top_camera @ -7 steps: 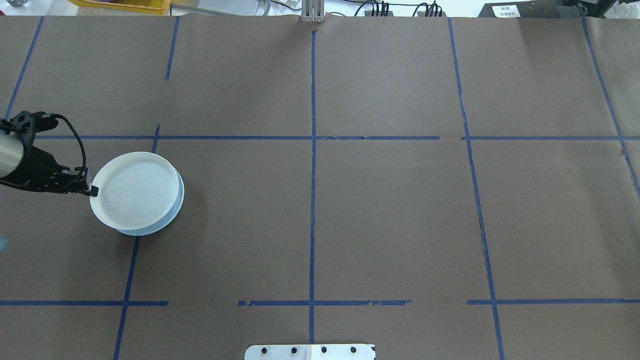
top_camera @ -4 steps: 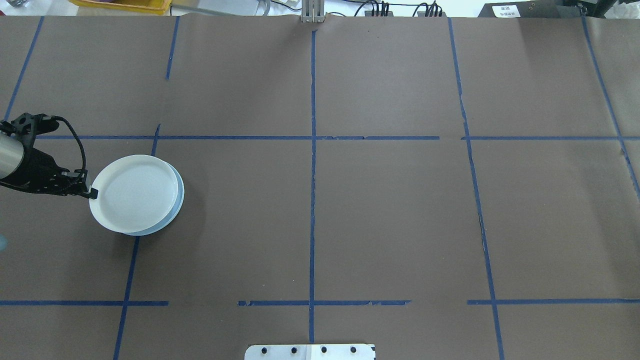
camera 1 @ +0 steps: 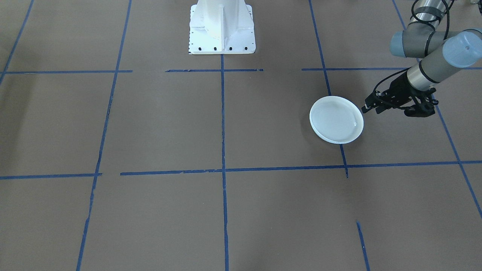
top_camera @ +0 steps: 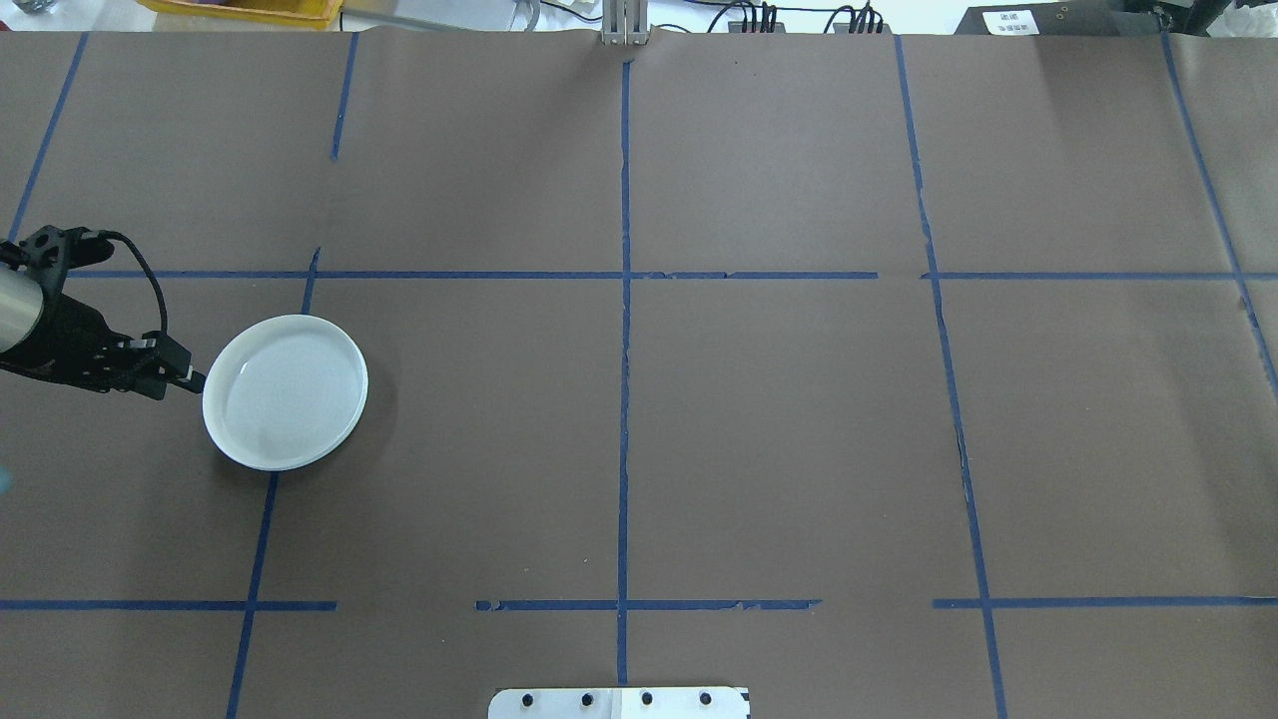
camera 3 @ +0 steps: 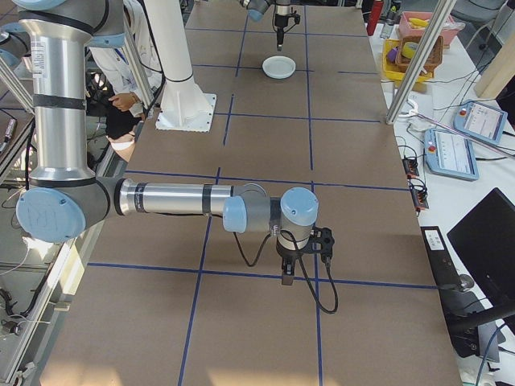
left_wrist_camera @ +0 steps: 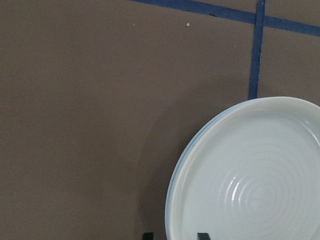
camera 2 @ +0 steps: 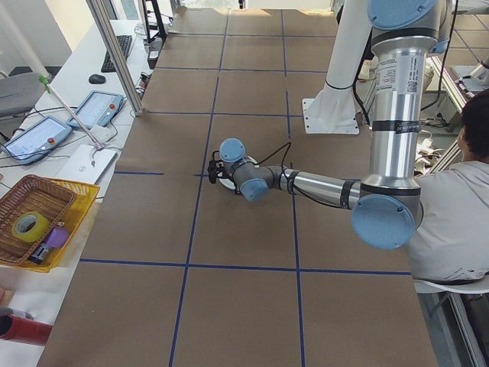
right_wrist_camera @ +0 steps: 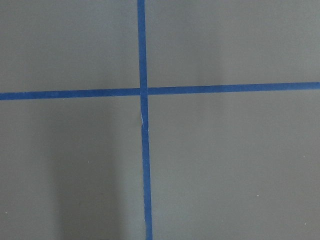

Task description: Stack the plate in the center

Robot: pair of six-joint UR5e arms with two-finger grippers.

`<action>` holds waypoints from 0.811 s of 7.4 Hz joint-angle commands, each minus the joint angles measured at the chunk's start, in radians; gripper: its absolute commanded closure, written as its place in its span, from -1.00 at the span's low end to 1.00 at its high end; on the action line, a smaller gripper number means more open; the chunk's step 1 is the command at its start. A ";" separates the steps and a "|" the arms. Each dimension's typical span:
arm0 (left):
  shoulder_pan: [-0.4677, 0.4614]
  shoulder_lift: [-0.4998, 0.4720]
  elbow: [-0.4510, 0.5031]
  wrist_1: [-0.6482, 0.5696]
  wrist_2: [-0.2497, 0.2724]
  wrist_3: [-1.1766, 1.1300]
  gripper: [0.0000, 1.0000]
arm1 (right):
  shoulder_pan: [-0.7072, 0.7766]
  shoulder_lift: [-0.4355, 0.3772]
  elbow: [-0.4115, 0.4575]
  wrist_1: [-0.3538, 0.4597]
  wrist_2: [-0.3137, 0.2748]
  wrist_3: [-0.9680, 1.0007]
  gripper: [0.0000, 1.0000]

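A white plate (top_camera: pixel 290 391) with concentric rings inside lies flat on a pale bluish plate, the center, of which only a thin rim (left_wrist_camera: pixel 174 181) shows. The stack (camera 1: pixel 336 119) sits at the table's left side on a blue tape line. My left gripper (top_camera: pixel 196 377) is open just off the stack's left edge, apart from it, and its two fingertips (left_wrist_camera: pixel 148 235) stand spread at the bottom of the left wrist view. My right gripper (camera 3: pixel 287 277) hangs high over bare table at a tape crossing; whether it is open or shut I cannot tell.
Blue tape lines (top_camera: pixel 624 350) split the brown table into squares. The robot's white base (camera 1: pixel 222 30) stands at the near middle edge. Off the table's far edge are a basket (camera 2: pixel 34 218) and tablets (camera 2: pixel 95 108). A person (camera 2: pixel 458 206) sits beside the robot.
The ringed plate, held tilted over the bluish plate, has come down flat and centred on it. The left gripper has let go of its rim and drawn slightly back.
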 commanded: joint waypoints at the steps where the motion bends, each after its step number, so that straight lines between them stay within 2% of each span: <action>1: -0.149 0.033 0.000 0.072 -0.012 0.253 -1.00 | 0.000 0.000 0.000 0.000 -0.001 0.001 -1.00; 3: -0.347 0.035 -0.007 0.349 0.012 0.679 -1.00 | 0.000 0.000 0.000 0.000 0.000 0.001 -1.00; 4: -0.427 0.035 -0.008 0.454 0.052 0.855 -1.00 | 0.000 0.000 0.000 0.000 0.000 0.001 -1.00; 6: -0.545 0.036 -0.004 0.601 0.077 1.083 -1.00 | 0.000 0.000 0.000 0.000 -0.001 0.001 -1.00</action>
